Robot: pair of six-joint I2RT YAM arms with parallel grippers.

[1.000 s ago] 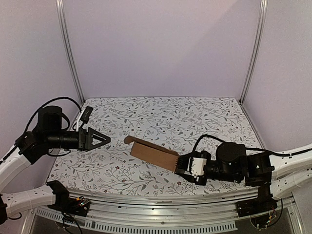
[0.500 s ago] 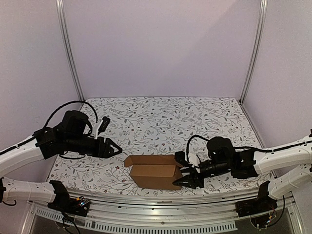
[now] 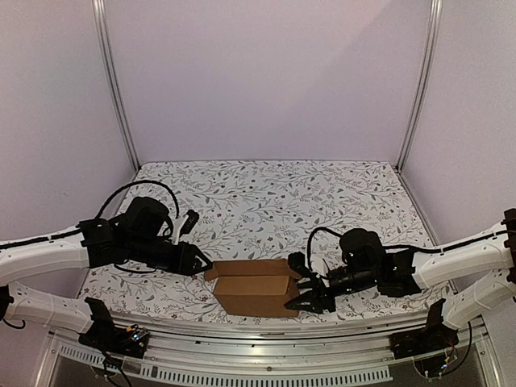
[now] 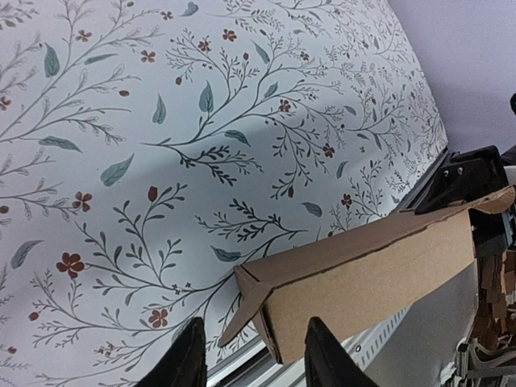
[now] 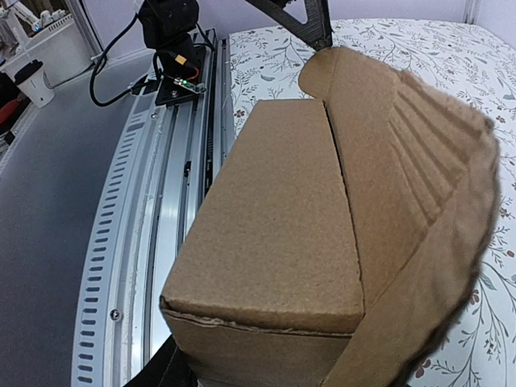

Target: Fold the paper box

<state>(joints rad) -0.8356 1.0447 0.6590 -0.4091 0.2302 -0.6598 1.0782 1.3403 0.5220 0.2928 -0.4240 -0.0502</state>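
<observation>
The paper box [image 3: 254, 288] is a plain brown oblong box held level in the air near the table's front edge. My right gripper [image 3: 311, 297] is shut on its right end. In the right wrist view the box [image 5: 274, 226] fills the frame and hides most of the jaws, and a curved flap [image 5: 419, 210] stands up on the right. My left gripper [image 3: 200, 264] is at the box's left end. In the left wrist view its gripper [image 4: 251, 363] is open, with the box [image 4: 371, 270] and a loose end flap [image 4: 246, 310] just ahead of the dark fingertips [image 4: 184, 359], not touching them.
The floral tablecloth [image 3: 274, 201] covers the table, with purple walls on three sides. A slotted metal rail [image 3: 266, 334] runs along the near edge just below the box. The left arm's base mount [image 5: 173, 48] and cables sit by the rail.
The right gripper has brought the box from a higher, tilted hold down level near the front edge. The left gripper has moved right to the box's left end, and its jaws have narrowed.
</observation>
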